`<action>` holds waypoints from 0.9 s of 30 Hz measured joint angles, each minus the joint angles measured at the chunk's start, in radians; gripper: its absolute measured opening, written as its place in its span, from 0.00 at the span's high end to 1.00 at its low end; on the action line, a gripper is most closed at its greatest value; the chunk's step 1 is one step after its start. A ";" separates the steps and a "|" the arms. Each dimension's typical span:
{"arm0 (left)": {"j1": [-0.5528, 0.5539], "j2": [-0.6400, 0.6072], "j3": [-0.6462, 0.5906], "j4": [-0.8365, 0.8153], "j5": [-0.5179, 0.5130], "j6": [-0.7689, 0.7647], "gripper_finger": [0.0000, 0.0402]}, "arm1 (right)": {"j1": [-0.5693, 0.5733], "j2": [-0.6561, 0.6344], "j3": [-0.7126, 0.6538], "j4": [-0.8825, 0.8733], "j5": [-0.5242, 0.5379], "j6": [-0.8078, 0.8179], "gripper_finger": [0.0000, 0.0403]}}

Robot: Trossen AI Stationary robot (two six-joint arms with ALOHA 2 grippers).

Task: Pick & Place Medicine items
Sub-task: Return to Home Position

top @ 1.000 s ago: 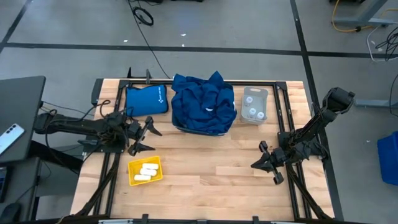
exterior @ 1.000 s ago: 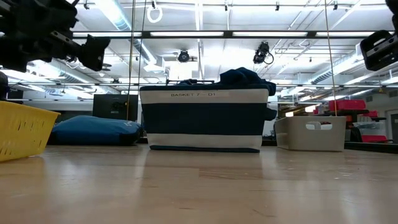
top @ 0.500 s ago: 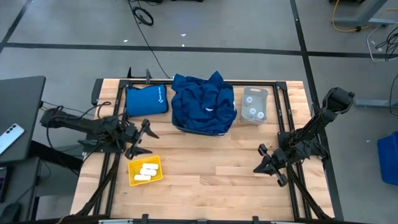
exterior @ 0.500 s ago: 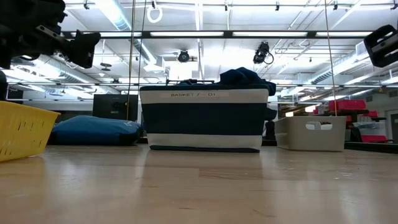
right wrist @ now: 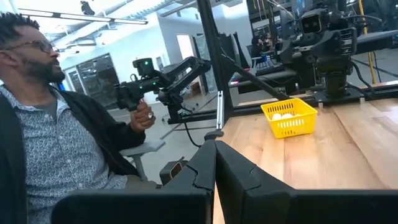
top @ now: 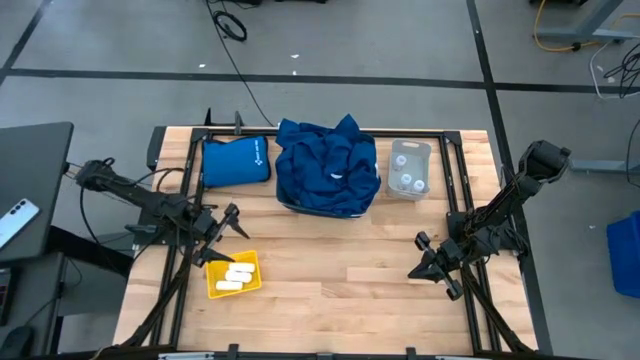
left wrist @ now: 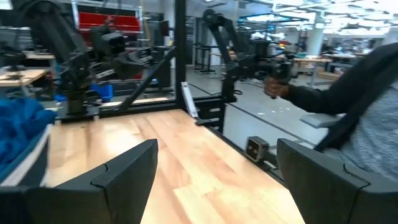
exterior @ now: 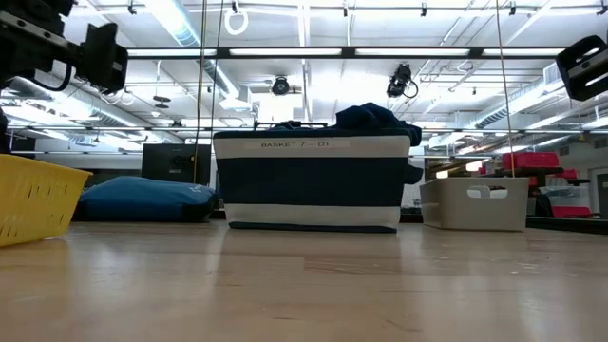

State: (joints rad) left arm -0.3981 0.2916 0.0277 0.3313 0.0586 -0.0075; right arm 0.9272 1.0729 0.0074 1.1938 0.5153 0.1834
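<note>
Cream-white oblong packs (top: 238,275) lie in the yellow tray (top: 214,283) near the table's left near corner. Small round whitish bottles (top: 406,181) stand in a grey bin (top: 410,150) at the far right. My left gripper (top: 228,236) hangs open just beyond the tray's far edge, above the table, and touches nothing; its fingers spread wide in the left wrist view (left wrist: 216,149). My right gripper (top: 418,262) waits shut over the table's right side, its fingers meeting in the right wrist view (right wrist: 214,149). The yellow tray (right wrist: 287,118) shows far off there.
A striped basket (exterior: 309,180) heaped with blue cloths (top: 328,168) sits at the far middle, and a flat blue pouch (top: 236,160) lies left of it. Bare wood runs along the near middle. A person (right wrist: 56,137) sits beyond the table, holding a hand controller (right wrist: 140,93).
My left gripper has drawn back a little toward the table's left and near edges, still open, as its arm swung round behind it. Nothing on the table has moved.
</note>
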 joint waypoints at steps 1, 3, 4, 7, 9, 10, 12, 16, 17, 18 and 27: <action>-0.011 0.000 0.000 0.000 -0.003 0.001 0.17 | 0.000 0.000 0.000 0.000 0.001 -0.006 0.96; -0.033 0.000 0.000 0.000 -0.029 0.006 0.17 | -0.003 0.000 0.000 0.000 0.005 -0.025 0.96; -0.043 0.000 0.000 0.000 -0.047 0.015 0.17 | -0.007 0.000 0.000 0.000 0.008 -0.032 0.96; -0.063 0.000 0.000 0.001 -0.093 0.053 0.17 | -0.041 0.000 0.000 -0.013 0.009 -0.060 0.96; -0.060 0.000 0.000 0.002 -0.112 0.061 0.17 | -0.078 0.000 0.000 -0.024 0.009 -0.066 0.96; -0.054 0.000 0.000 0.003 -0.115 0.067 0.17 | -0.101 0.000 0.000 -0.028 0.010 -0.067 0.96; -0.041 0.000 0.000 0.014 -0.118 0.083 0.17 | -0.145 0.000 0.000 -0.036 0.006 -0.074 0.96; -0.007 0.000 0.000 0.051 -0.118 0.129 0.17 | -0.225 0.000 0.000 -0.038 -0.032 -0.106 0.96; 0.004 0.000 0.000 0.057 -0.118 0.132 0.17 | -0.243 0.000 0.000 -0.037 -0.048 -0.104 0.96; 0.018 0.000 0.000 0.062 -0.121 0.131 0.17 | -0.260 0.000 0.000 -0.038 -0.065 -0.096 0.96; 0.159 0.001 0.000 0.065 -0.036 0.087 0.17 | -0.349 0.000 0.000 -0.038 -0.126 -0.098 0.96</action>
State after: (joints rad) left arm -0.2389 0.2928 0.0277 0.3962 0.0229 0.0798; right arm 0.5783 1.0729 0.0074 1.1557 0.3889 0.0856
